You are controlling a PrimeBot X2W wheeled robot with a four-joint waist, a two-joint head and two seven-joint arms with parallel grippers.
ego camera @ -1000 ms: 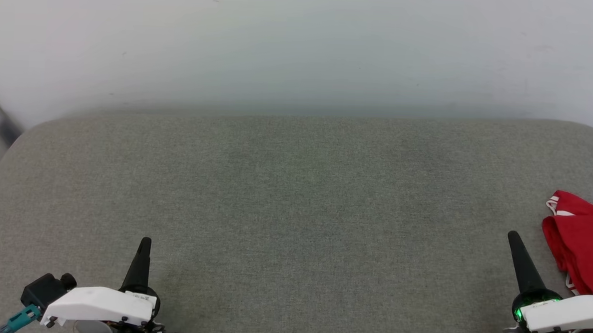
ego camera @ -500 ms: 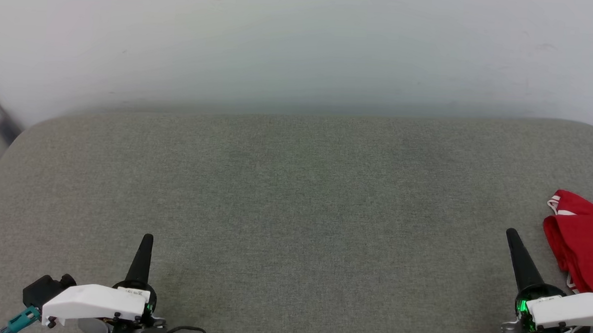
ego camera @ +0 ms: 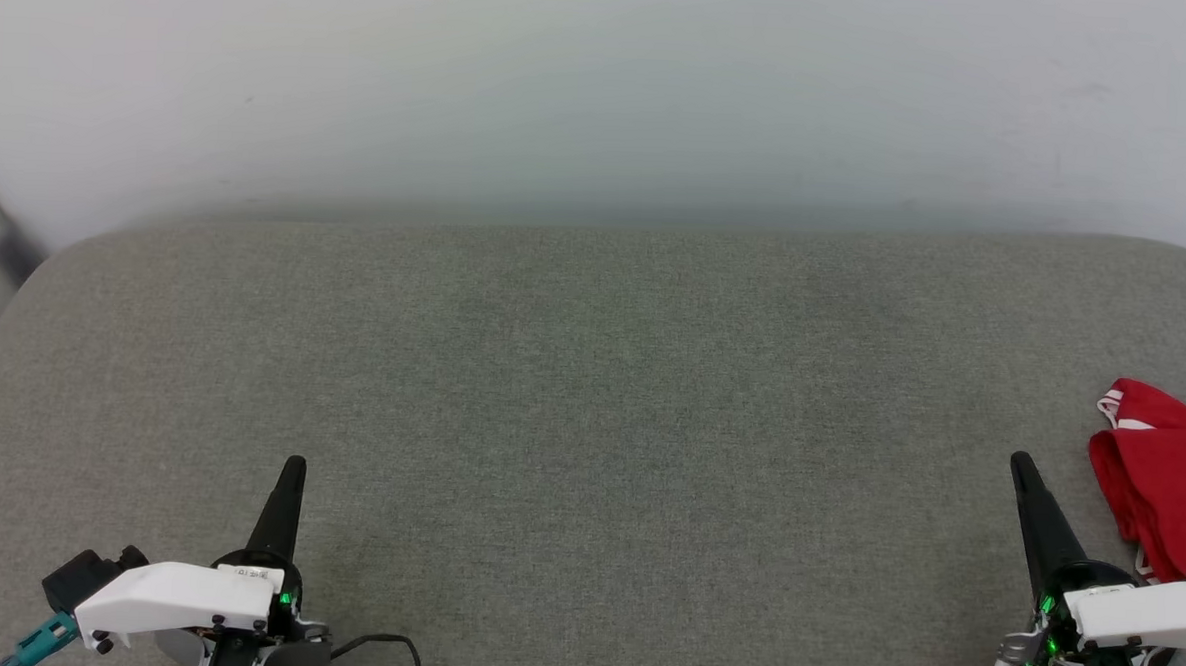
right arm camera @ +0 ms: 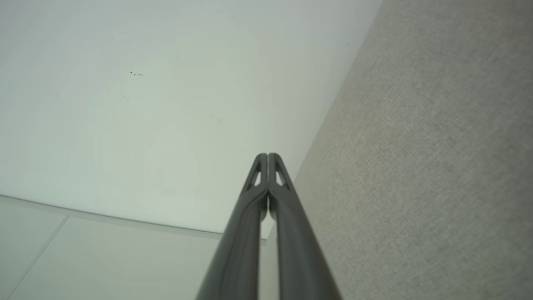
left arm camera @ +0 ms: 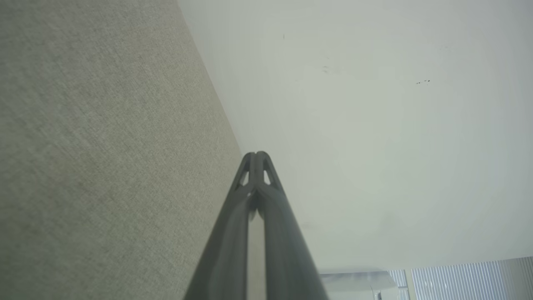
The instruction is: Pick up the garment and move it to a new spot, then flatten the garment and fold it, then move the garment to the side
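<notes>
Red with white trim, the garment (ego camera: 1162,478) lies folded at the right edge of the grey padded surface (ego camera: 590,393), just beside the right gripper (ego camera: 1020,464). It has not moved in the last second. Both grippers (the left gripper (ego camera: 294,466) is well apart) have merely drifted, fingers pressed together and empty, so no grasp seems under way. Nothing blocks the reach.

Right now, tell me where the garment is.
In the head view, the garment lies folded at the far right edge of the grey padded surface, just to the right of the right hand, partly cut off by the picture's edge.
</notes>
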